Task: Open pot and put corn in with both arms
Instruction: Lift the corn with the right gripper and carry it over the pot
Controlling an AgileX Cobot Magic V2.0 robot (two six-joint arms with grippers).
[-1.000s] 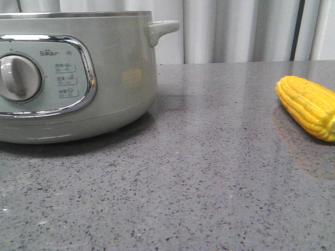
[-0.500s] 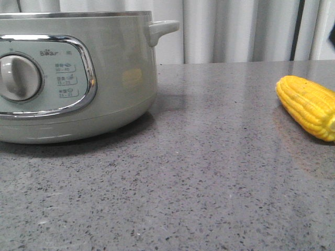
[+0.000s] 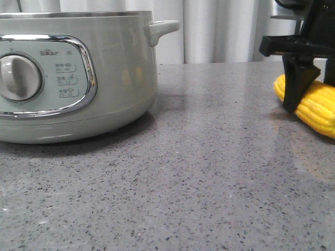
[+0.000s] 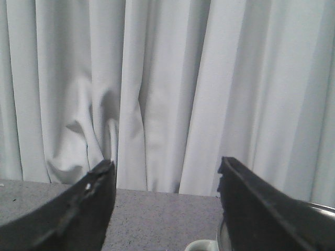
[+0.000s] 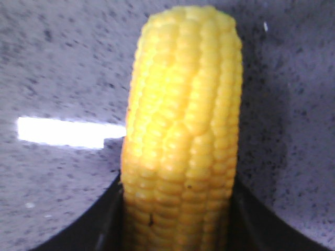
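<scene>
The grey speckled table (image 3: 209,172) stretches bare across the near ground. Further back on the left stands the pot (image 3: 115,78), its dial and chrome-framed panel facing forward and a stubby handle (image 3: 162,29) jutting toward the middle; its inside is out of sight from here. Well apart from it, at the far right, the corn (image 3: 316,107) lies on the table, with the right gripper (image 3: 309,94) down over it. One black finger (image 3: 298,83) crosses in front of the cob, and the wrist view shows the cob (image 5: 183,136) between both fingers, which sit right against its sides; whether they press it, I cannot tell. The left gripper (image 4: 165,209) is spread wide, holding nothing, raised beside the pot's rim (image 4: 319,209). White curtains (image 3: 225,29) hang behind.
</scene>
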